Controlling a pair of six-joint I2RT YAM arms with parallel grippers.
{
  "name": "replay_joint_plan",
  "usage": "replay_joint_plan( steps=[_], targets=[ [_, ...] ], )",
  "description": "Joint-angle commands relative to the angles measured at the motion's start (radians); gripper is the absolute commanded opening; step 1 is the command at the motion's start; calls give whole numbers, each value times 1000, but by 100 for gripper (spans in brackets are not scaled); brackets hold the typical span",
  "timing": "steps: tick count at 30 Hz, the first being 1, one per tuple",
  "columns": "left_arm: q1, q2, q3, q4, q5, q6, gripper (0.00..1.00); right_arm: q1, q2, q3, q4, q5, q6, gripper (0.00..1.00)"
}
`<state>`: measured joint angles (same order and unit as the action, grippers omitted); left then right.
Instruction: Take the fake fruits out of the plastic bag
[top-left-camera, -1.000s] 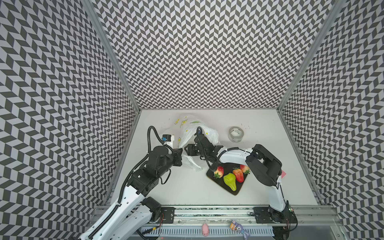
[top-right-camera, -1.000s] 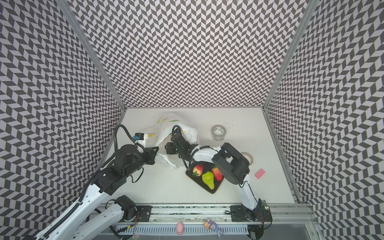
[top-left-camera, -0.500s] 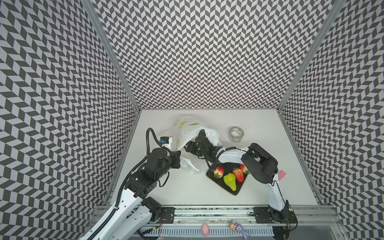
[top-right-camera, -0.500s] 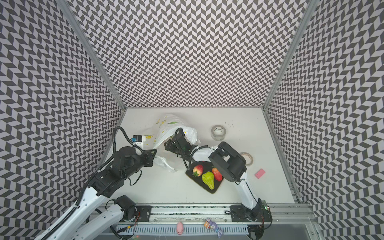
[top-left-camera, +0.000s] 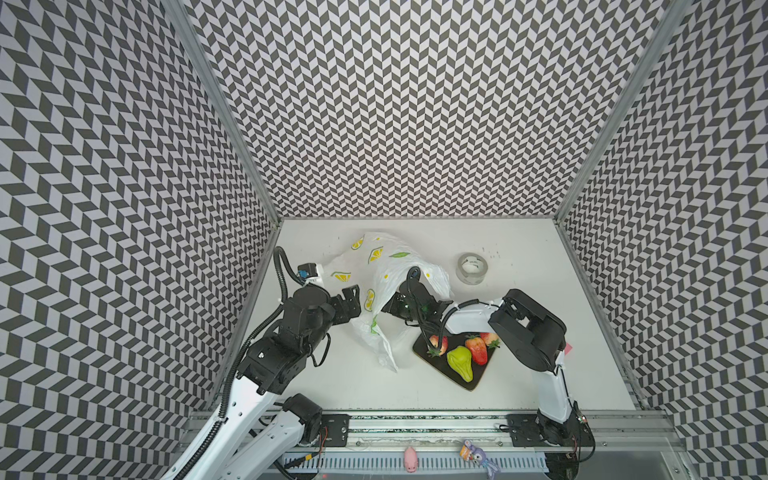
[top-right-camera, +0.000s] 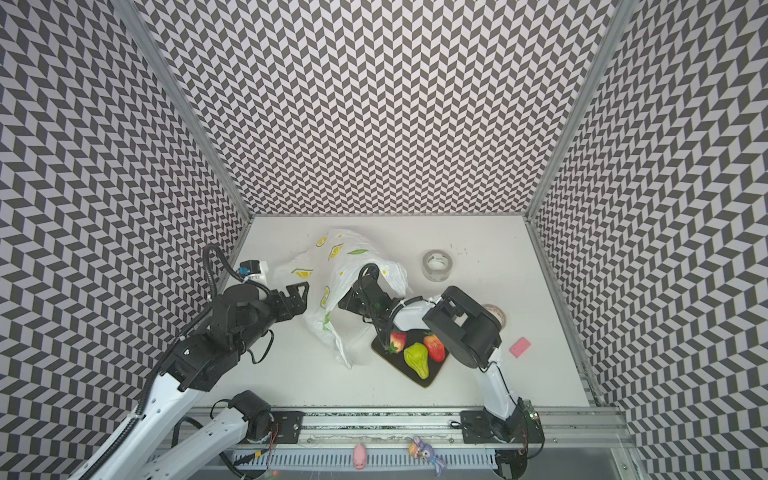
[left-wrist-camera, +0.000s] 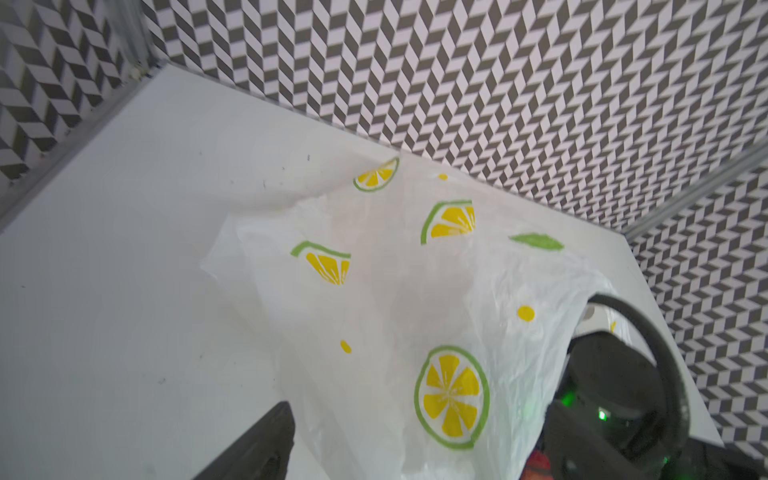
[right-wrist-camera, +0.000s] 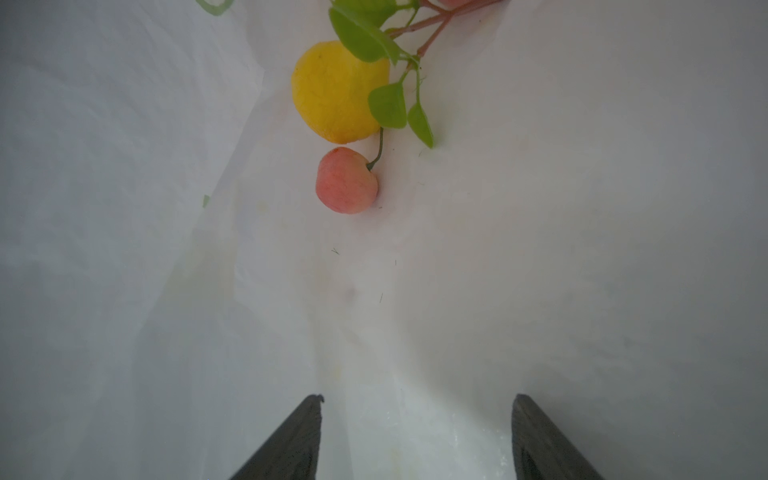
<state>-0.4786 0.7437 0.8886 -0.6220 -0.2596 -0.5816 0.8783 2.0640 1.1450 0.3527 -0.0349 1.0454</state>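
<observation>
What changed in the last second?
The left gripper opened and let go of the plastic bag, whose loose flap sagged toward the front. The right gripper remains inside the bag. The green pear and strawberries on the black plate and the tape roll stayed put.

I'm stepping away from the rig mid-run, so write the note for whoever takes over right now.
Left hand: open, beside the plastic bag, holding nothing.
Right hand: open and empty, reached inside the bag.
Done: strawberries and green pear lie on the black tray.
Left: yellow fruit and pink-red round fruit, both in the bag ahead of that hand.
</observation>
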Motion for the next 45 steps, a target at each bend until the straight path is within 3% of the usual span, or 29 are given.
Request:
replay_joint_plan(
  steps=[1,5,10,20,23,27,36,38,41,45],
  targets=[
    [77,111,68,-24,-21,7,98,2,-26,-2,101,-2,60,70],
    [221,219,71,-17,87,-35,100,1,-24,27,110,-9,54,70],
    [425,280,-55,119,356,-80,100,3,-27,97,66,-19,3,71],
    [452,389,-79,210,432,-34,100,73,-34,218,6,-1,-210,75],
    [455,417,-98,243,444,-23,95,97,-30,256,-9,11,-261,77],
    [454,447,-109,268,448,-9,78,111,-8,312,-48,10,-302,83],
    [456,461,-102,284,452,20,20,108,4,313,-58,29,-300,83],
    [457,464,-99,284,457,25,11,102,0,298,-44,37,-296,83],
    [457,457,-92,285,459,34,0,90,-9,262,-20,51,-286,83],
    [457,432,-81,289,474,53,0,66,-7,225,-5,45,-268,83]
  ],
)
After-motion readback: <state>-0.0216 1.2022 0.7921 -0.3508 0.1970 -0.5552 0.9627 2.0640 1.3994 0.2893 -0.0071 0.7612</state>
